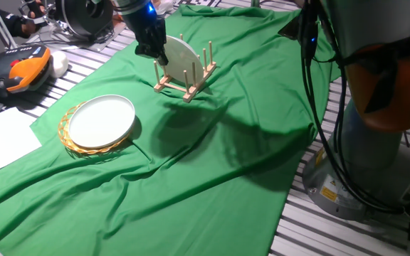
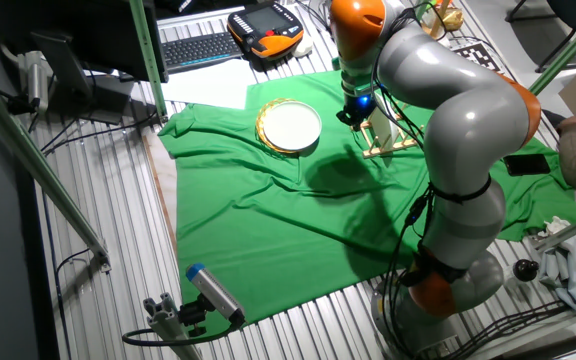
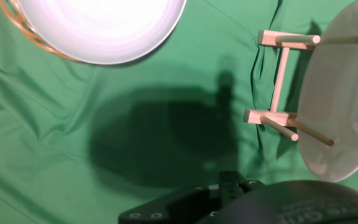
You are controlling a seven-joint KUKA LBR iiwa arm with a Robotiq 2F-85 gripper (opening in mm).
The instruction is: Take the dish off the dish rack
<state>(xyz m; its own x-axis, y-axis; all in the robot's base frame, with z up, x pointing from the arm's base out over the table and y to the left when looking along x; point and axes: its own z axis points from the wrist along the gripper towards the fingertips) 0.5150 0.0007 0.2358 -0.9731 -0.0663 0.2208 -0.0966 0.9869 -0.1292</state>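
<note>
My claw [image 1: 152, 48] hangs just beside the dish [image 1: 179, 57], at its upper edge; I cannot tell whether I touch it, but my fingers are closed. The dish stands on edge between the pegs of the rack [image 1: 185, 77], which sits on the green cloth [image 1: 212, 163] below me. In my hand view the dish [image 3: 344, 93] fills my right side, with a second plate [image 1: 100, 120] on a wicker mat [image 1: 73, 142] well apart from me.

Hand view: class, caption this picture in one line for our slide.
White dish standing on edge in the wooden dish rack, second plate on a wicker mat, green cloth beneath.
</note>
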